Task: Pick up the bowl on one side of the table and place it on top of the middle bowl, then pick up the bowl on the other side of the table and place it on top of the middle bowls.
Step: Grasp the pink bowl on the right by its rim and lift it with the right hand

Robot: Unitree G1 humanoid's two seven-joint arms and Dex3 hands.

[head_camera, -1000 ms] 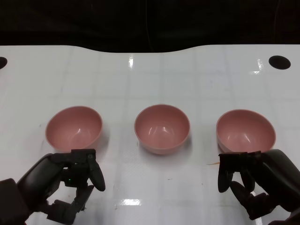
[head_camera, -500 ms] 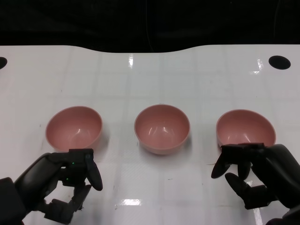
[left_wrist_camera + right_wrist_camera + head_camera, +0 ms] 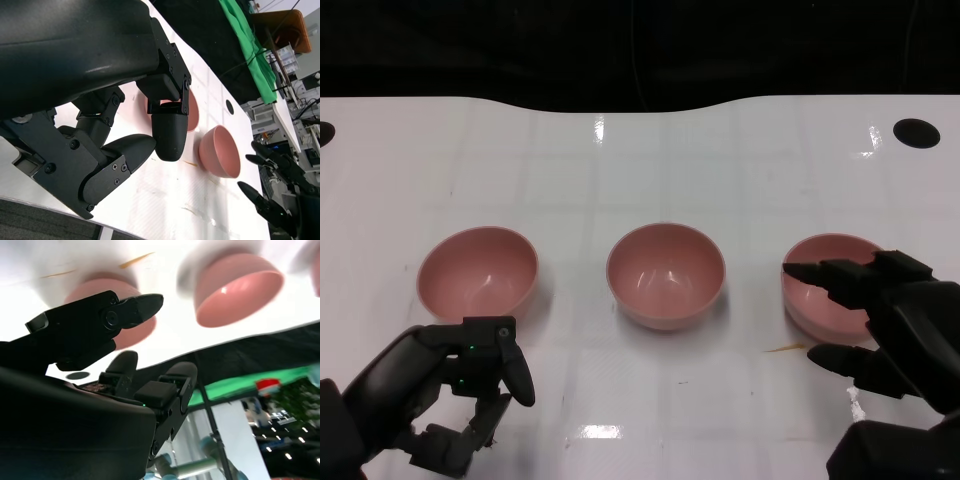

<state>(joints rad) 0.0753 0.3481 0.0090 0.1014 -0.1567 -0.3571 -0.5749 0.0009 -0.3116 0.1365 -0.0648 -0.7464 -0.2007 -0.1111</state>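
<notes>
In the head view, three pink bowls stand in a row across the middle of the white table (image 3: 650, 170), well apart and none stacked: the left bowl (image 3: 478, 272) at centre left, the middle bowl (image 3: 666, 275) at centre, the right bowl (image 3: 825, 290) at centre right. So neither placement is done; both are left. At lower right, the right hand (image 3: 880, 315) has its fingers (image 3: 820, 272) spread, the upper ones reaching over the right bowl's rim and a lower one just below the bowl. It holds nothing; whether it touches the bowl I cannot tell. My judgement is that the first pickup is just beginning. At lower left, the left hand (image 3: 450, 390) sits near the left bowl but apart from it, fingers curled inward around nothing.

In the left wrist view, that hand fills the upper left of the frame, empty, its fingers bent in. Two bowls show at centre, with the right hand at lower right, fingers apart.

In the right wrist view, dark fingers lie in front of one bowl at upper left; the picture is blurred, so contact is unclear.
</notes>
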